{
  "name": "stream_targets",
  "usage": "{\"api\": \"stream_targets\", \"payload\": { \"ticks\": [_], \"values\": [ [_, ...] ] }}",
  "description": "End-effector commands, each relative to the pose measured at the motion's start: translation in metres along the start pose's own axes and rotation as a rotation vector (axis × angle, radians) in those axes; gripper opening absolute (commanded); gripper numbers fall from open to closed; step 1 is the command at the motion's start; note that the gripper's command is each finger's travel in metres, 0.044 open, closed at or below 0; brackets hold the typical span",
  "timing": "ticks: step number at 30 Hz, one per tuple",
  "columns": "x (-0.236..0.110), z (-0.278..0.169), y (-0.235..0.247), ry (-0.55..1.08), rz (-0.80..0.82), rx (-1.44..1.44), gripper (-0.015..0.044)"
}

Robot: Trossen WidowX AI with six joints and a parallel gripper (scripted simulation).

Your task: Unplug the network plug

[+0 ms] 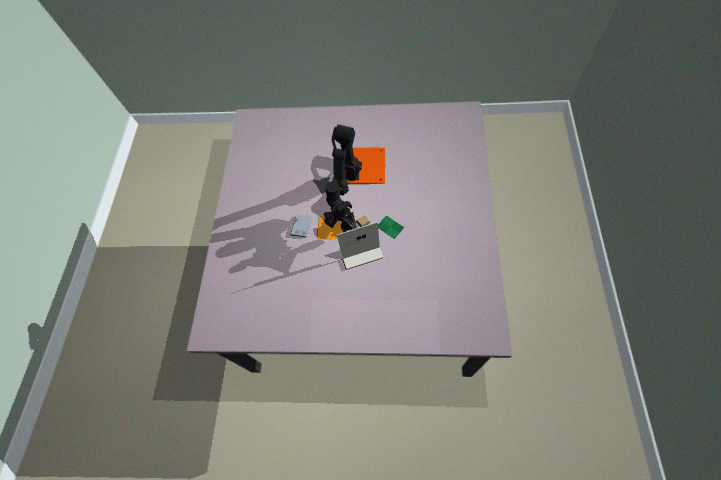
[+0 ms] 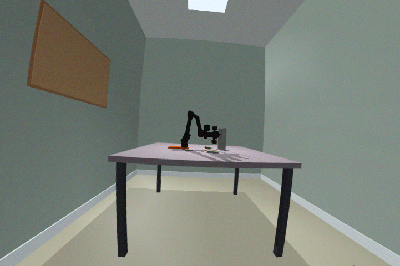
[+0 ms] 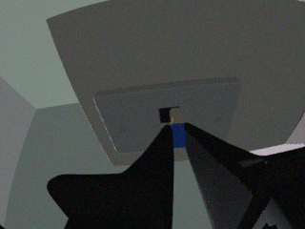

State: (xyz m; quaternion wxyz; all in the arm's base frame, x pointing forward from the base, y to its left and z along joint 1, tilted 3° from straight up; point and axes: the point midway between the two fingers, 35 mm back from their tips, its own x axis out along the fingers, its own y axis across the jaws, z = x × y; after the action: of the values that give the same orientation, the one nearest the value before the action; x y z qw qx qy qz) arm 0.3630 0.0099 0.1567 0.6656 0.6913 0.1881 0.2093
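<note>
So the wrist camera is the only one that actually shows the plug [image 3: 179,135]: a little blue thing sitting right at the socket [image 3: 170,114] in the grey panel [image 3: 128,52], with the two dark fingers of the pincer [image 3: 179,143] clamped on it. It looks like it's at the socket mouth, can't tell how deep it sits.

The top view hides all that behind the panel, but it gives the layout: panel [image 1: 358,238] standing on a pale foot, an orange-yellow square [image 1: 326,229] on the counter [image 1: 372,316] just behind it under the pincer, a green square [image 1: 391,226] off to one side, a small grey piece [image 1: 301,225] to the other, and a bright orange plate [image 1: 370,165] under the arm's base.

The side view shows the arm [image 2: 192,125] reaching level into the panel [image 2: 222,138], plus a brown board [image 2: 68,59] on the wall.

No readable writing or labels anywhere
</note>
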Motion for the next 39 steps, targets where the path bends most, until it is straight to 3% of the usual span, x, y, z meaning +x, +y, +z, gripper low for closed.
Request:
{"api": "stream_targets", "payload": {
  "ticks": [1,39],
  "values": [
    [-0.005,-0.001,0.0,-0.001,-0.001,-0.002,0.0],
    [-0.032,-0.005,-0.001,-0.001,-0.004,-0.001,0.0]
  ]
}}
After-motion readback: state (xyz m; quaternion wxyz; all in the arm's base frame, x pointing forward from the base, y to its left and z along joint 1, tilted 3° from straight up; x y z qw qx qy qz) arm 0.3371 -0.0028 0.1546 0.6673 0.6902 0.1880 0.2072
